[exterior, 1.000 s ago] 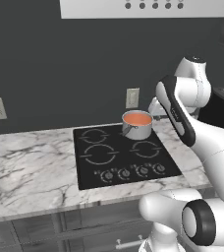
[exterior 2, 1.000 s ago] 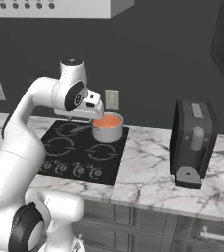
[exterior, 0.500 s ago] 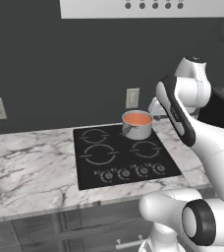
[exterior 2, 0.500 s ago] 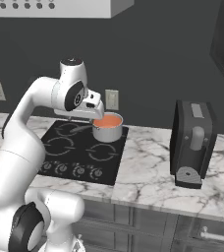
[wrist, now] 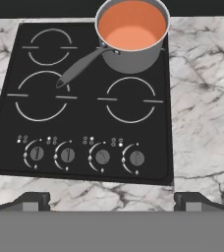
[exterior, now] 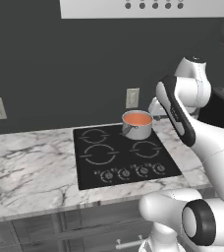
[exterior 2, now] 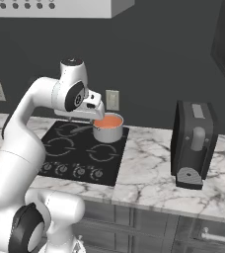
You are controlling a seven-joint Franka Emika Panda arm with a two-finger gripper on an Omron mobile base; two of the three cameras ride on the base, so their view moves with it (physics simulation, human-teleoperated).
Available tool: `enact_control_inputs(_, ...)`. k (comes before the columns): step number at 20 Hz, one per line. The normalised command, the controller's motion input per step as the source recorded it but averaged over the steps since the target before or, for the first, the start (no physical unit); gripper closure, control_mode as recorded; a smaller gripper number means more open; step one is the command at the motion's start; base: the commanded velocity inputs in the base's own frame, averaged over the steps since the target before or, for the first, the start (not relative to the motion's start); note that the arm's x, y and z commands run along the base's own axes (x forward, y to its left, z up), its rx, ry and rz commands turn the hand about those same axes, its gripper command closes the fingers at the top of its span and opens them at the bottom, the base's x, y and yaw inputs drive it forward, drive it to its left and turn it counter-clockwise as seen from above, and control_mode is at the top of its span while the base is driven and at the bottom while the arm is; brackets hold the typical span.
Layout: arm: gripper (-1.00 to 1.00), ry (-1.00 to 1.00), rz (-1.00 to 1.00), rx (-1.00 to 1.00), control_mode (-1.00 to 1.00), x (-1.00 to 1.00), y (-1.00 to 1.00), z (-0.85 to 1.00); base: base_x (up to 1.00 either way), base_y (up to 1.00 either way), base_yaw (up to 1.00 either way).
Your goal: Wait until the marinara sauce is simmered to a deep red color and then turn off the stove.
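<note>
The marinara sauce is a smooth orange disc in a small steel saucepan on the back right burner of the stove. The pan's handle points toward the front left burner. In the base views the sauce looks the same orange. Four round knobs line the front edge of the black cooktop. My gripper hangs open above the stove's front edge, its fingertips wide apart and holding nothing. It stays well above the knobs.
A black coffee machine stands on the marble counter right of the stove. Wall outlets sit behind the cooktop, and a range hood hangs overhead. Marble counter stretches to the left.
</note>
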Motion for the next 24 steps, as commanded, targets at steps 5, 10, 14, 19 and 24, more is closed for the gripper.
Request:
enact_control_inputs(5, -1.00, 0.00, 0.00, 0.00, -1.00, 0.00, 0.00, 0.00, 0.00, 0.00, 0.00)
enact_control_inputs(10, -1.00, 0.00, 0.00, 0.00, -1.00, 0.00, 0.00, 0.00, 0.00, 0.00, 0.00)
enact_control_inputs(14, -1.00, 0.00, 0.00, 0.00, -1.00, 0.00, 0.00, 0.00, 0.00, 0.00, 0.00)
enact_control_inputs(19, -1.00, 0.00, 0.00, 0.00, -1.00, 0.00, 0.00, 0.00, 0.00, 0.00, 0.00)
enact_control_inputs(24, -1.00, 0.00, 0.00, 0.00, -1.00, 0.00, 0.00, 0.00, 0.00, 0.00, 0.00)
